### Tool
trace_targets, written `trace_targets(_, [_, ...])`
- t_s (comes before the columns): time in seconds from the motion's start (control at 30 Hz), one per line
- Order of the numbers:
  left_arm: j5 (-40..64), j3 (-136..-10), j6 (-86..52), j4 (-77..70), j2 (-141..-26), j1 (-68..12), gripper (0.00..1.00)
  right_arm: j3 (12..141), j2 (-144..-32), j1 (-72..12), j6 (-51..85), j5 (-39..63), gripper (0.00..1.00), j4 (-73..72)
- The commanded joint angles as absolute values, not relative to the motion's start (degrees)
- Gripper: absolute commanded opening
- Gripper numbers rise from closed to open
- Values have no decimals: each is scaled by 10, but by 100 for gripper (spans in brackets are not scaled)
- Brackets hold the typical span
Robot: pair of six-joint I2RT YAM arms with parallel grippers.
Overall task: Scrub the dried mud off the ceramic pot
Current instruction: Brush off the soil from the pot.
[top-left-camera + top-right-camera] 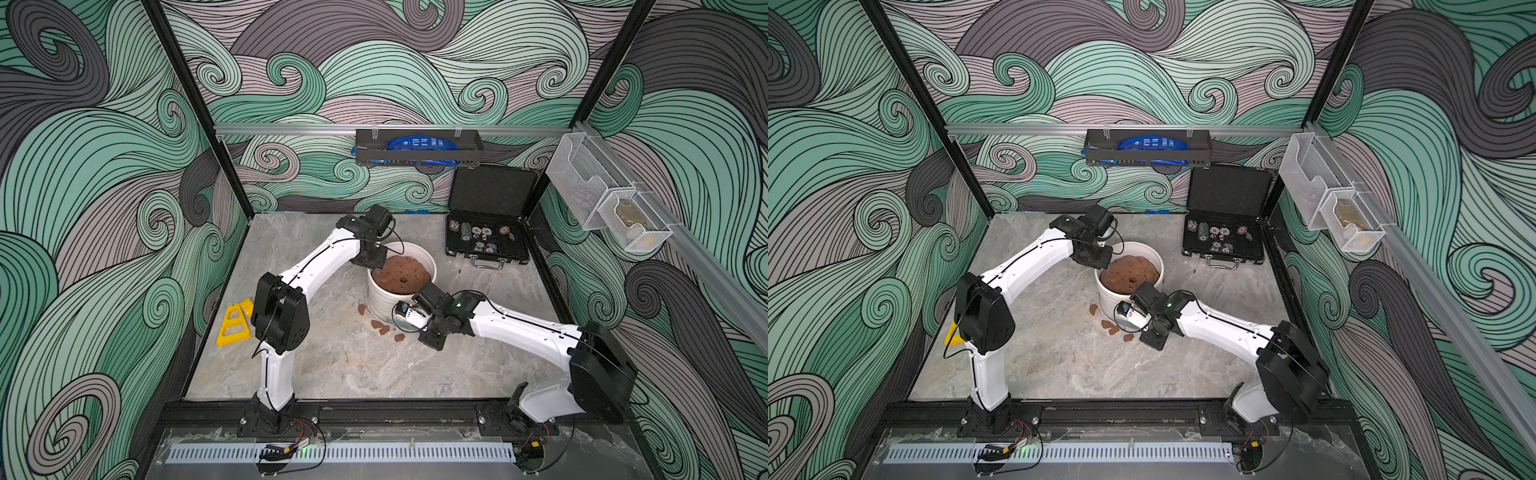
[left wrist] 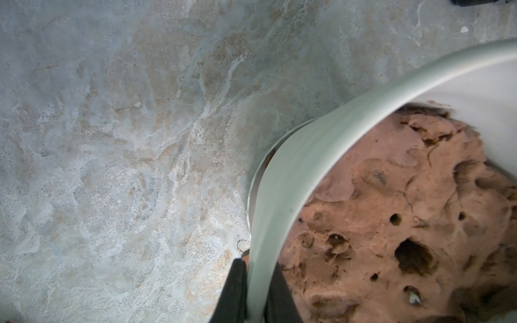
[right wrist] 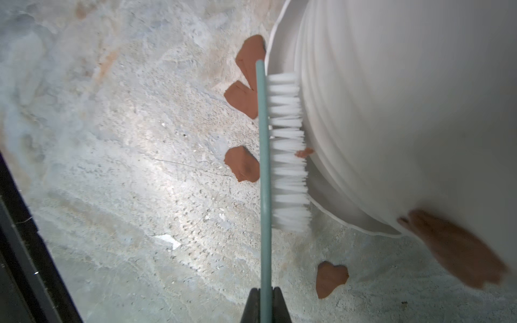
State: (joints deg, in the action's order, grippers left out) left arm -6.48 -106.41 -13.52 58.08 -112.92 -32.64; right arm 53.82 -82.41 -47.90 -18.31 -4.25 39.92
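Before ceramic pot [image 1: 380, 301], dried mud [image 1: 384, 330]

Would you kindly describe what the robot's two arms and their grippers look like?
Both the left arm and right arm have smooth white shells with bulky black joint housings, and a thin black cable runs along each. A small green light glows on the right wrist. The left gripper and right gripper have slim black tapering fingers.

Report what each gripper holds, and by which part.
The left gripper pinches the ceramic pot by its rim, one finger inside, one outside. The right gripper grips the scrub brush by one end of its thin teal back.
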Motion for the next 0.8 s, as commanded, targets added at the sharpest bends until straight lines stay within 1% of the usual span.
trace_targets(0.0, [-36, -1084, -80, 593, -1149, -322, 14, 546, -769, -488, -203, -16, 0, 411])
trace_targets(0.13, [10, -1093, -23, 597, -1154, -320, 14, 538, -728, -467, -205, -12, 0, 393])
trace_targets(0.3, [18, -1098, 32, 602, -1159, -317, 14, 552, -745, -443, -196, -24, 0, 387])
trace_targets(0.47, [35, -1106, 60, 604, -1166, -309, 13, 552, -775, -444, -197, -32, 0, 391])
trace_targets(0.67, [58, -1115, 73, 610, -1178, -302, 14, 533, -767, -466, -204, -29, 0, 385])
trace_targets(0.77, [57, -1118, 96, 611, -1180, -301, 14, 540, -755, -472, -209, 3, 0, 387])
